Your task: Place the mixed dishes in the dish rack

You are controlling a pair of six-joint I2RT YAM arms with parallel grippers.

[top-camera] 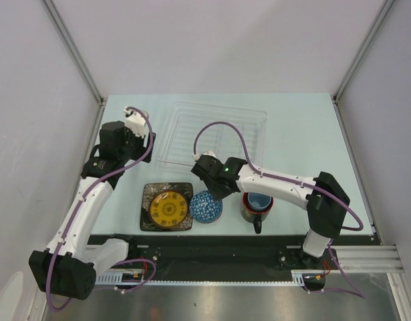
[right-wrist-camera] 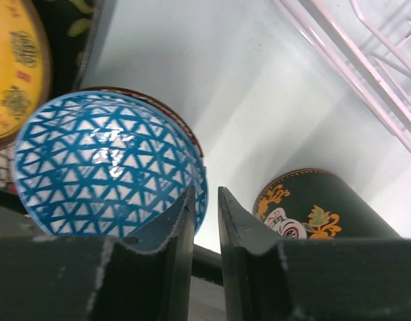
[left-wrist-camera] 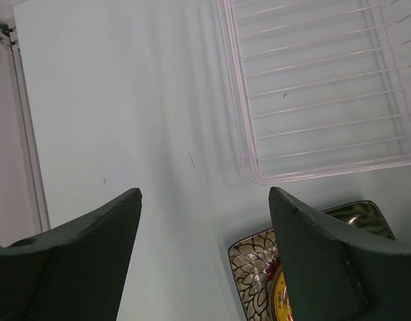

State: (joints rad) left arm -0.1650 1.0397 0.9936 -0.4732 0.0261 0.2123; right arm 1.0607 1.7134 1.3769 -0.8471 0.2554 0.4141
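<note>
The clear dish rack [top-camera: 218, 130] lies at the back centre; its corner also shows in the left wrist view [left-wrist-camera: 325, 87]. A small yellow plate [top-camera: 169, 208] sits on the black floral plate [top-camera: 152, 194]. The blue-white bowl [top-camera: 206, 206] rests in a brown-rimmed bowl [right-wrist-camera: 166, 110]. A light blue cup [top-camera: 260, 200] stands inside the dark mug [top-camera: 253, 212]. My right gripper [right-wrist-camera: 206, 200] is opening from a narrow gap just above the blue-white bowl's [right-wrist-camera: 98, 160] right rim. My left gripper [left-wrist-camera: 205, 200] is open and empty over bare table, left of the floral plate [left-wrist-camera: 255, 264].
The mug [right-wrist-camera: 312, 200] stands just right of my right fingers. Grey walls with metal posts close in the table on the left, right and back. A black rail [top-camera: 212, 244] runs along the near edge, in front of the dishes.
</note>
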